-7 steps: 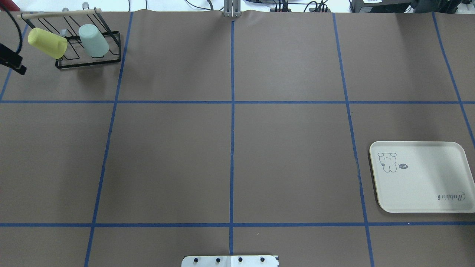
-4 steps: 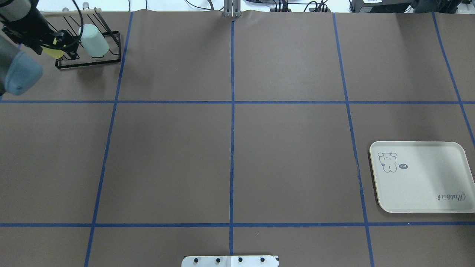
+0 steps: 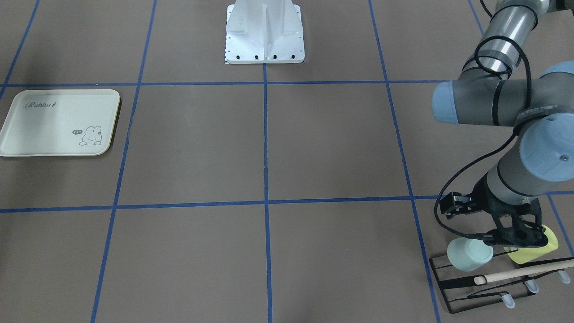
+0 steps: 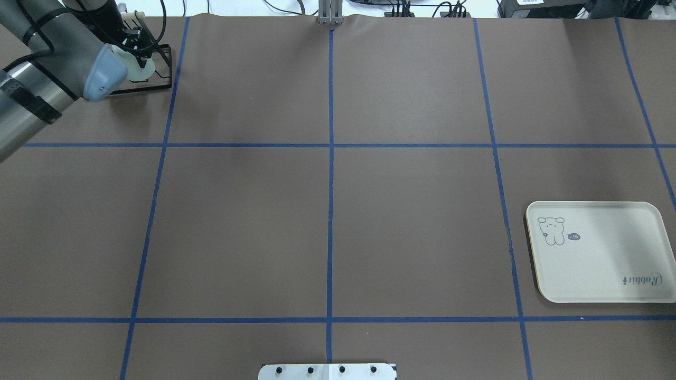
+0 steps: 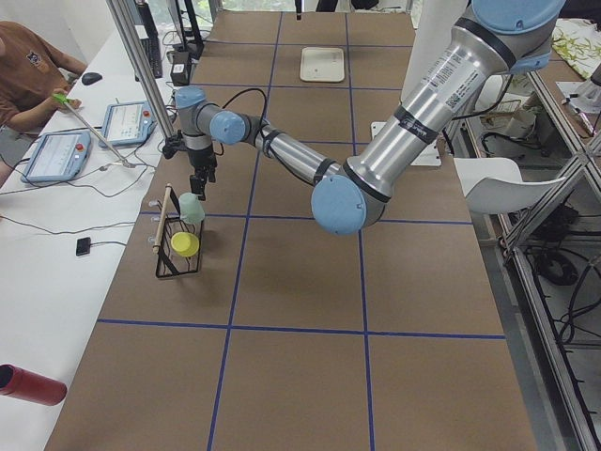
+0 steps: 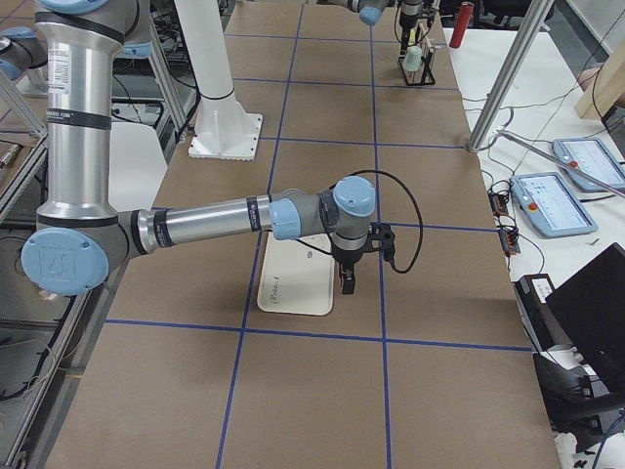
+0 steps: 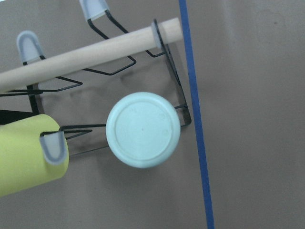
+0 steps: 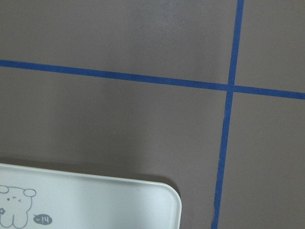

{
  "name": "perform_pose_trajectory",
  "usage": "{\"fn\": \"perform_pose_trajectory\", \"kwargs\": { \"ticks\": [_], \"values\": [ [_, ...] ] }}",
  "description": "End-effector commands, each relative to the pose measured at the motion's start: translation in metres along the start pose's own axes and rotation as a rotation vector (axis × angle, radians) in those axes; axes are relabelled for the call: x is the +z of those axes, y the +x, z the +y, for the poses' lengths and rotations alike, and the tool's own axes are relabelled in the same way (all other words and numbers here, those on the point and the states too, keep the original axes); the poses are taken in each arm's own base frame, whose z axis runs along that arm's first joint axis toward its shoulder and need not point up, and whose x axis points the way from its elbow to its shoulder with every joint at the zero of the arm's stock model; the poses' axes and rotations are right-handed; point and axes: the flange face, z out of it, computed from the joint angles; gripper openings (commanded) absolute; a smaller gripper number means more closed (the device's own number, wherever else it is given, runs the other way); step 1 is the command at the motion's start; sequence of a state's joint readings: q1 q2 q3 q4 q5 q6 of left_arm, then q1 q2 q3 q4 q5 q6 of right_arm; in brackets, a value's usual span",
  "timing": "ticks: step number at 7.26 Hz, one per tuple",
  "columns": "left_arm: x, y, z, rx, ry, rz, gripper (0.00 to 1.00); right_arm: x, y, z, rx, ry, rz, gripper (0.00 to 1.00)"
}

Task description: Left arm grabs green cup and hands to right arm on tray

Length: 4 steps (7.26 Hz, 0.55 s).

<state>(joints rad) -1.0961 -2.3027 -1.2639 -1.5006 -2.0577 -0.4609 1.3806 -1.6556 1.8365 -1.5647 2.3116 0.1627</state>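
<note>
- Spotted the green cup (image 7: 143, 130) on the black wire rack (image 3: 440, 287), close to the far left corner of the tabletop (image 4: 412, 211).
- Found it upside down over a rack prong, mouth down and flat closed end up.
- Judged its long axis to lean a little, not stand straight up, seemingly tipped toward the right edge in the front view.
- Saw its round bottom face the left wrist view almost head on, so guessed the long axis ran nearly straight at that camera.
- Saw the left gripper (image 3: 513, 240) above the rack, over the green cup.
- Saw that gripper was spread open.
- Saw the right gripper (image 6: 348, 281) just beside the tray (image 4: 602, 264), near the right edge and closer to the robot's side.
- Could not tell its state, as only a side view showed it.
- Thought the wrong cup might get grabbed, with the yellow one so close.
- Feared a bump on the wooden rod (image 7: 95, 47) or the wires, enough to push the whole rack.
- Feared a snag on the prong from a sideways pull instead of a lift along the long axis.
- Feared a slip too, with such smooth, sloping sides.
</note>
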Motion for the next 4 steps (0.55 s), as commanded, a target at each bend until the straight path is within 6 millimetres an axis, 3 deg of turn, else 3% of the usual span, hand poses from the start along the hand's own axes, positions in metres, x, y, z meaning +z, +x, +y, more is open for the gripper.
{"fn": "perform_pose_trajectory", "kwargs": {
  "ticks": [1,4],
  "values": [
    [0.012,0.0,-0.018,-0.003,-0.001,-0.012,0.99,0.005,0.0,0.001,-0.001,-0.011,0.0,1.0],
    [0.027,-0.005,-0.026,-0.013,0.001,-0.011,0.98,0.005,0.0,0.001,-0.001,-0.011,-0.001,1.0]
  ]
}}
